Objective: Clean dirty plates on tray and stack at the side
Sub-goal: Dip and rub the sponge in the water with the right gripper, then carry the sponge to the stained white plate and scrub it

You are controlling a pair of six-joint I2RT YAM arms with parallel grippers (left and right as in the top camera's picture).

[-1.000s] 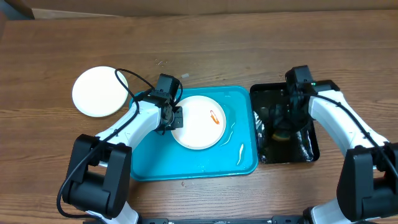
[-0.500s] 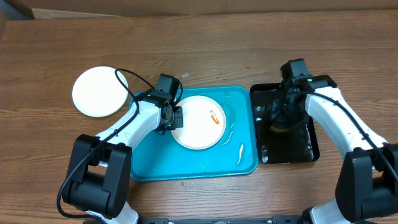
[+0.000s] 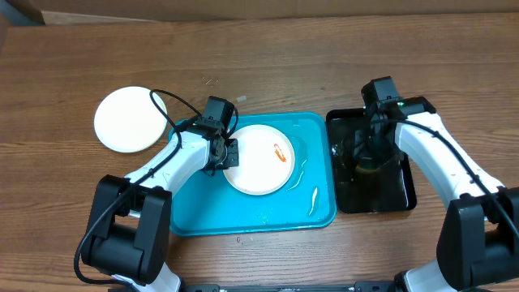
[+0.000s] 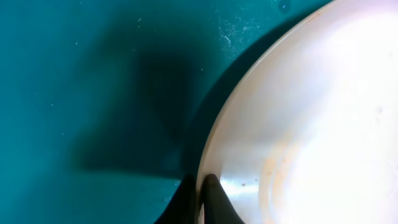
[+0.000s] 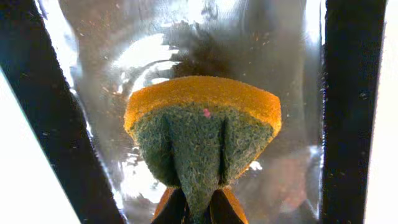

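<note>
Left gripper [image 3: 229,155] is clamped on the left rim of a white plate [image 3: 255,166] (wrist view: tips nipped onto the lip). Right gripper [image 5: 198,208] is pinched on a sponge [image 5: 202,130], with the green scouring face shown to the camera and the orange backing behind.

Layout, big to small:
- Wooden table [image 3: 324,65].
- Turquoise tray [image 3: 203,211], set near the table's front edge.
- Black tray [image 3: 401,195], just beside the turquoise tray's right edge, with a wet sheen inside. The sponge is held over its middle.
- Held plate: sits toward the turquoise tray's far edge, roughly midway left to right.
- Pale plate [image 3: 126,120]: off the tray, toward the table's left edge (whether one plate or a stack cannot be told).
- Orange smear [image 3: 280,152]: on the right side of the held plate.

The step is judged to be sponge transfer for wiping. The rim pinch should be kept firm so the plate is not dragged. The sponge should be lifted clear of both tray rims, laid scouring side flat on the smear, then stroked away from the held rim.

No brand, label or writing can be read anywhere.
</note>
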